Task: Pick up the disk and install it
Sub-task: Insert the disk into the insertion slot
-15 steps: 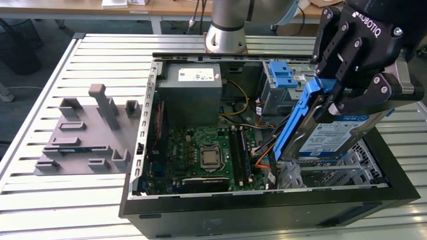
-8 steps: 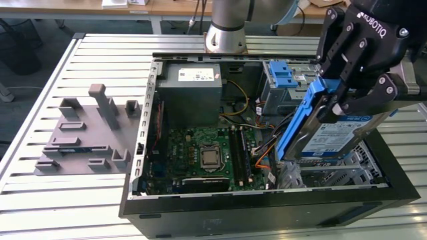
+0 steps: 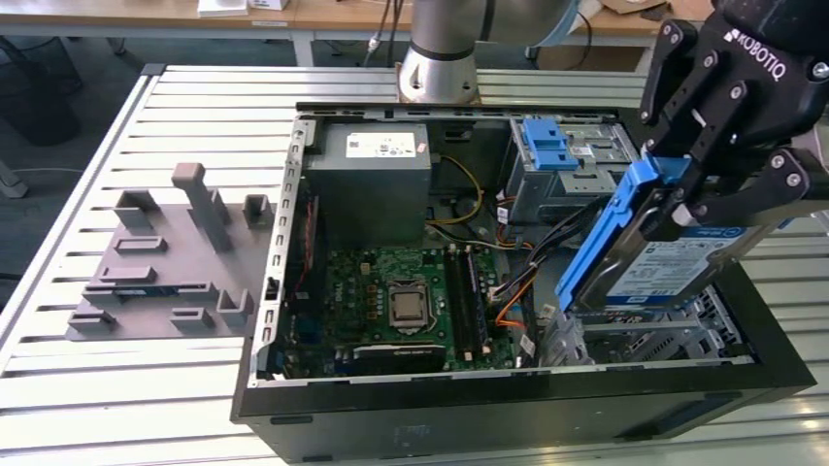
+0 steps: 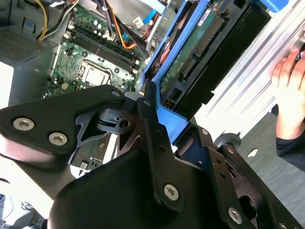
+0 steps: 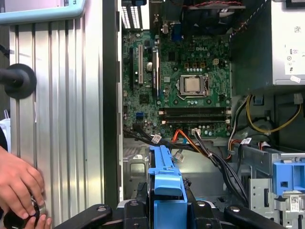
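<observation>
I have the tool (image 3: 693, 199) clamped on the disk (image 3: 654, 267), a flat silver metal hard drive with a white-and-blue label and a blue plastic frame along its edges. In the exterior view it hangs on edge and tilted over the open black computer case (image 3: 518, 413), which lies on the slatted metal tabletop (image 3: 155, 388). The drive's lower end sits just above the perforated silver drive bay (image 3: 647, 342) at the exterior view's right.

My first worry is the tilt. If the drive goes down at this angle, I judge that the blue frame will catch on the bay's walls and jam instead of seating.

The second is the bundle of black and orange cables (image 5: 209, 152) lying loose between the green motherboard (image 3: 388, 291) and the bay. A corner of the drive could snag or pinch them.

Third, the fingers seem to bear on the plastic frame rather than the metal, so a sideways push may twist the drive in the grip.

Last — a person's hand (image 5: 19, 183) rests on the tabletop just beside the case wall, near enough that any swing outward risks contact.
</observation>
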Controlling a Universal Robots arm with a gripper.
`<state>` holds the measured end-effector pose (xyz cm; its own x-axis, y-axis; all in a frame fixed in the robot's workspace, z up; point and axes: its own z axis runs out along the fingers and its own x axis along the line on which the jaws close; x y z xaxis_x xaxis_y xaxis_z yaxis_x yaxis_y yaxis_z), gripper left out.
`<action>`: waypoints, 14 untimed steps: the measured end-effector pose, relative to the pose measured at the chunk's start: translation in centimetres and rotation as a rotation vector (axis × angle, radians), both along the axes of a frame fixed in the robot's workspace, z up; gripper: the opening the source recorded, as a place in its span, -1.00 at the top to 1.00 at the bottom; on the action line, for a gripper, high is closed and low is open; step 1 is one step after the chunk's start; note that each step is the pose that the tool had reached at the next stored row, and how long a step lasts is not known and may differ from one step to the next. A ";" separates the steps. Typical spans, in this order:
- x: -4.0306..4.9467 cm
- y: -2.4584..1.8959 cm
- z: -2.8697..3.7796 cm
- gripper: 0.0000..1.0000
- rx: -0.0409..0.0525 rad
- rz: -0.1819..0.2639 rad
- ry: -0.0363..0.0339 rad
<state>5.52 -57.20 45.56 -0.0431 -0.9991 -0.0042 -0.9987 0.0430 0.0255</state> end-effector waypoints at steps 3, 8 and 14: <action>0.65 0.00 -0.13 0.26 -0.0001 0.000 0.0000; 1.30 0.00 -0.34 0.26 -0.0001 0.000 0.0000; 1.62 0.00 -0.69 0.26 -0.0001 0.001 0.0000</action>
<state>7.14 -57.20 44.87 -0.0423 -0.9991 -0.0041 -0.9988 0.0422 0.0255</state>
